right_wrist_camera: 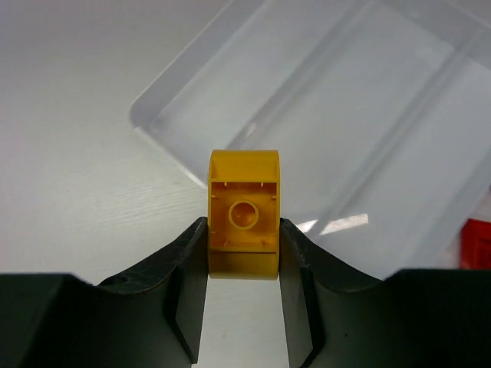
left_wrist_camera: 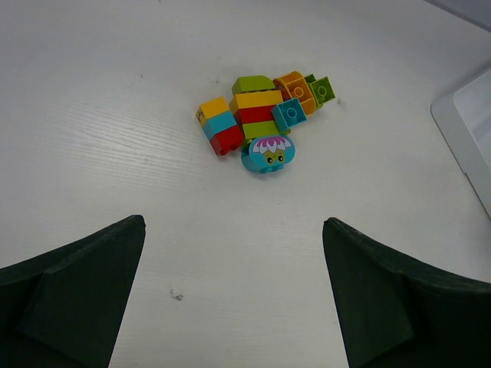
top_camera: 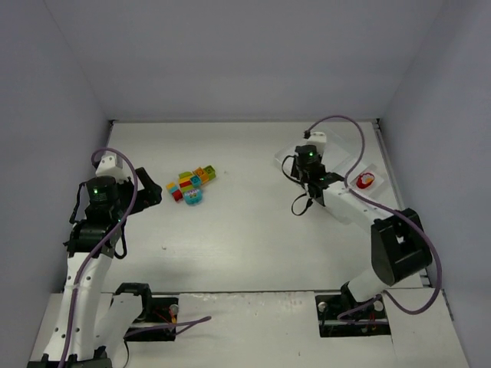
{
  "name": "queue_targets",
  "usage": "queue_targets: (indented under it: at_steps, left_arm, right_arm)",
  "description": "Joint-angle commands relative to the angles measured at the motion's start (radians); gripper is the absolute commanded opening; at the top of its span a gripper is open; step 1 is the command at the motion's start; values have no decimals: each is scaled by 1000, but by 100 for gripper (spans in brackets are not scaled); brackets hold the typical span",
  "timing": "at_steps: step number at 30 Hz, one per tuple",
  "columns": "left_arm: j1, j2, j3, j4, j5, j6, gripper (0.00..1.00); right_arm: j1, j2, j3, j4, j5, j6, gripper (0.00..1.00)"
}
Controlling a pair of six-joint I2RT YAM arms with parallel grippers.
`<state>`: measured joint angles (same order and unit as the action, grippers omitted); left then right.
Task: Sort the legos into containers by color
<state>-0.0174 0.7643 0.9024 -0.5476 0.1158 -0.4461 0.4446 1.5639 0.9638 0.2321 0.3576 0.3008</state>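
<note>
While your right gripper (right_wrist_camera: 242, 253) clamps a yellow brick (right_wrist_camera: 243, 215), hollow underside facing its camera, at a corner of the white tray (right_wrist_camera: 322, 130), your left gripper (left_wrist_camera: 234, 245) hangs spread wide near the mixed-colour brick pile (left_wrist_camera: 257, 119).

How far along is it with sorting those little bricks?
Early on. One red piece already lies in the white tray. The right gripper holds a yellow brick at the tray's corner, not yet dropped. The mixed pile in front of the open left gripper is unsorted.
</note>
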Motion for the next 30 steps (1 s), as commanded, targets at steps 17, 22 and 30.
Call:
queue_targets:
  at_steps: [17, 22, 30]
  left_arm:
    - [8, 15, 21, 52, 15, 3, 92]
    - [8, 13, 21, 52, 15, 3, 92]
    - [8, 12, 23, 52, 16, 3, 93]
  right_arm:
    - [-343, 68, 13, -131, -3, 258, 18]
    - [-351, 104, 26, -140, -3, 268, 38]
    - [-333, 4, 38, -128, -60, 196, 61]
